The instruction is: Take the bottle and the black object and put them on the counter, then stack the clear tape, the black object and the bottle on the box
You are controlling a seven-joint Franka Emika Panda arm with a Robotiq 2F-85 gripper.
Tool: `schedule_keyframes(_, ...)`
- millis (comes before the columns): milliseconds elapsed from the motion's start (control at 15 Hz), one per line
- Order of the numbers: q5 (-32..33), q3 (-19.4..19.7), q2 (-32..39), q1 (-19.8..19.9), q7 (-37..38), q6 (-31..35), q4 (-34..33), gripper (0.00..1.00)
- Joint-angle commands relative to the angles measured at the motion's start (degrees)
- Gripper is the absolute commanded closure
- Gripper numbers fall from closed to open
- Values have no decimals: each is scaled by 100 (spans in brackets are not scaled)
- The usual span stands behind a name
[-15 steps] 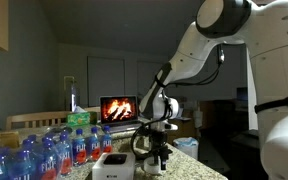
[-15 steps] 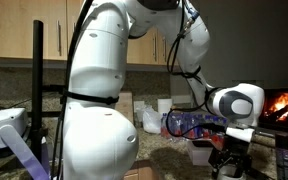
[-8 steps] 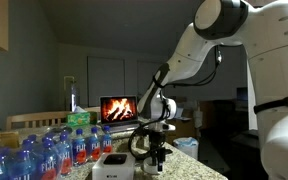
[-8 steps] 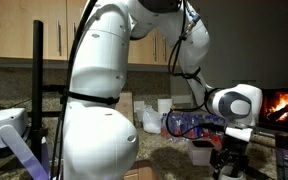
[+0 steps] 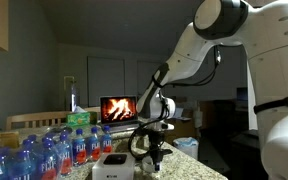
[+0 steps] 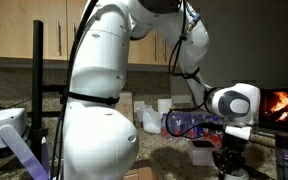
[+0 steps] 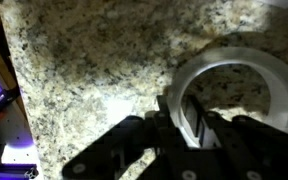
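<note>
The pincer [image 7: 182, 112] has closed in from wide open within the last second. It is now closing on the near wall of the clear tape [image 7: 239, 58], a pale see-through ring-shaped roll. The roll lies flat on the speckled granite counter [image 7: 74, 80], spreading toward two o'clock in the wrist view. The small white rectangular box [image 5: 114, 166] sits at eight o'clock of the pincer. The tape looks ready to be gripped and lifted onto it.
</note>
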State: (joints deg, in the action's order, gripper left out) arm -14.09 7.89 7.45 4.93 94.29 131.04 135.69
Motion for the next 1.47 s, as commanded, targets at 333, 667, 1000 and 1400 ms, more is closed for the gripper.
schedule_keyframes(333,1084,-158,-1387,-104,211,483,705,92)
schedule_keyframes(667,1560,-456,-2235,3,228,535,889,93)
schedule_keyframes(1000,1387,-931,-2148,-206,-142,445,450,92)
schedule_keyframes(1400,965,-1213,-1495,-714,-1040,337,-323,92)
